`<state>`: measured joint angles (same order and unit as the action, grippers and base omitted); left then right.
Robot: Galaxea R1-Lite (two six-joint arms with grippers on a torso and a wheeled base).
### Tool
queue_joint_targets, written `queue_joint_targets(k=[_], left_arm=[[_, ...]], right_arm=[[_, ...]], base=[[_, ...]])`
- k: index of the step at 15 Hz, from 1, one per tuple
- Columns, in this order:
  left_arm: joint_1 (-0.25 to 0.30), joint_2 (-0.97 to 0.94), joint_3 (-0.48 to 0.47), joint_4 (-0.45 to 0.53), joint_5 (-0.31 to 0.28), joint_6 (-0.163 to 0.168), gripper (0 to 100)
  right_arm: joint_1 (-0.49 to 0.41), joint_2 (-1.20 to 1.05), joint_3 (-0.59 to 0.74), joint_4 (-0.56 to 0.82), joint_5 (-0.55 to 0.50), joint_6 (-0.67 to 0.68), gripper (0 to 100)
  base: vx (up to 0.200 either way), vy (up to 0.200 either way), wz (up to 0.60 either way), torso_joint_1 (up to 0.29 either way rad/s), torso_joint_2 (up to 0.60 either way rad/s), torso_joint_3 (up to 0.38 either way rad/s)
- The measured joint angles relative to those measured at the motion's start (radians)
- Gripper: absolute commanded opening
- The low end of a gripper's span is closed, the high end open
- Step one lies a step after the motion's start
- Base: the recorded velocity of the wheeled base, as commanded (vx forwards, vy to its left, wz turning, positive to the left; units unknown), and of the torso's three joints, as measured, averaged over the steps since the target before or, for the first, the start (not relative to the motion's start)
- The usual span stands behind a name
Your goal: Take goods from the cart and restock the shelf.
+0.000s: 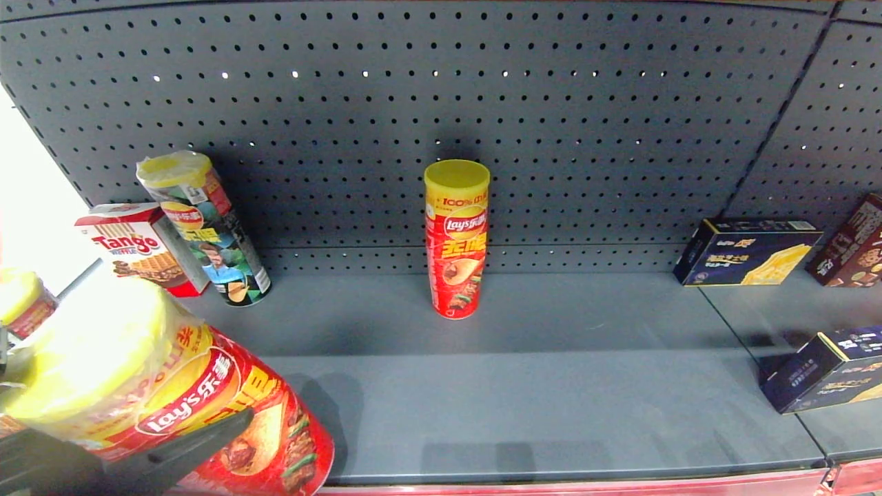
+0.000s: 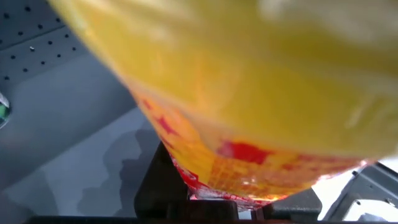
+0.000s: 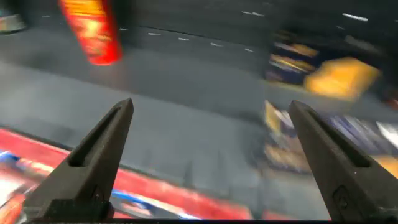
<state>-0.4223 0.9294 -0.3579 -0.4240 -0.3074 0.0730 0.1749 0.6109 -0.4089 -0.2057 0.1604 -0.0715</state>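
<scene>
My left gripper [image 2: 261,200] is shut on a red chips can [image 1: 200,406] with a yellow lid, wrapped in clear film and tilted, at the shelf's front left; one black finger [image 1: 180,441] crosses its side. The can [image 2: 249,93] sits very close to the left wrist camera. A matching red chips can [image 1: 456,241] stands upright mid-shelf against the pegboard, also seen as a red can [image 3: 93,31] in the right wrist view. My right gripper [image 3: 211,118] is open with nothing between its fingers, held before the shelf's front edge [image 3: 155,186].
At the shelf's back left stand a green-and-blue labelled can [image 1: 207,227] and a wafer box [image 1: 138,248]; another small can [image 1: 24,303] is at the far left. Dark blue boxes [image 1: 747,251] [image 1: 827,368] and a brown box [image 1: 854,241] sit on the right. Bare grey shelf board [image 1: 551,386] lies between.
</scene>
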Motion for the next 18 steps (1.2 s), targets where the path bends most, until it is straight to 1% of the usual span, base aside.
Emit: queue_joint_targets(k=[2, 4, 6, 8, 10, 12, 16, 18], left_arm=[[-0.001, 0.013, -0.027, 0.001, 0.0, 0.001, 0], [0.0, 0.032, -0.042, -0.004, 0.0, 0.001, 0], [0.0, 0.05, -0.049, -0.006, 0.002, 0.002, 0], [0.001, 0.062, -0.052, -0.007, 0.002, 0.002, 0], [0.002, 0.067, -0.053, -0.007, 0.002, 0.0, 0], [0.003, 0.067, -0.054, -0.007, 0.002, -0.003, 0], [0.003, 0.067, -0.052, -0.006, 0.003, -0.005, 0], [0.004, 0.067, -0.044, -0.005, 0.002, -0.008, 0]], right_arm=[[0.107, 0.156, -0.057, -0.06, 0.013, -0.003, 100], [0.177, 0.299, -0.123, -0.106, 0.036, 0.013, 100], [0.209, 0.419, -0.167, -0.175, 0.058, 0.019, 100], [0.22, 0.554, -0.212, -0.258, 0.071, 0.017, 100], [0.229, 0.696, -0.279, -0.37, 0.104, 0.009, 100], [0.245, 0.811, -0.366, -0.434, 0.181, -0.009, 100], [0.26, 0.983, -0.537, -0.439, 0.448, -0.105, 100], [0.26, 1.044, -0.596, -0.439, 0.532, -0.13, 100]], base=[[0.0, 0.0, 0.0, 0.0, 0.0, 0.0], [0.0, 0.0, 0.0, 0.0, 0.0, 0.0], [0.0, 0.0, 0.0, 0.0, 0.0, 0.0], [0.0, 0.0, 0.0, 0.0, 0.0, 0.0], [0.0, 0.0, 0.0, 0.0, 0.0, 0.0], [0.0, 0.0, 0.0, 0.0, 0.0, 0.0], [0.0, 0.0, 0.0, 0.0, 0.0, 0.0], [0.0, 0.0, 0.0, 0.0, 0.0, 0.0]])
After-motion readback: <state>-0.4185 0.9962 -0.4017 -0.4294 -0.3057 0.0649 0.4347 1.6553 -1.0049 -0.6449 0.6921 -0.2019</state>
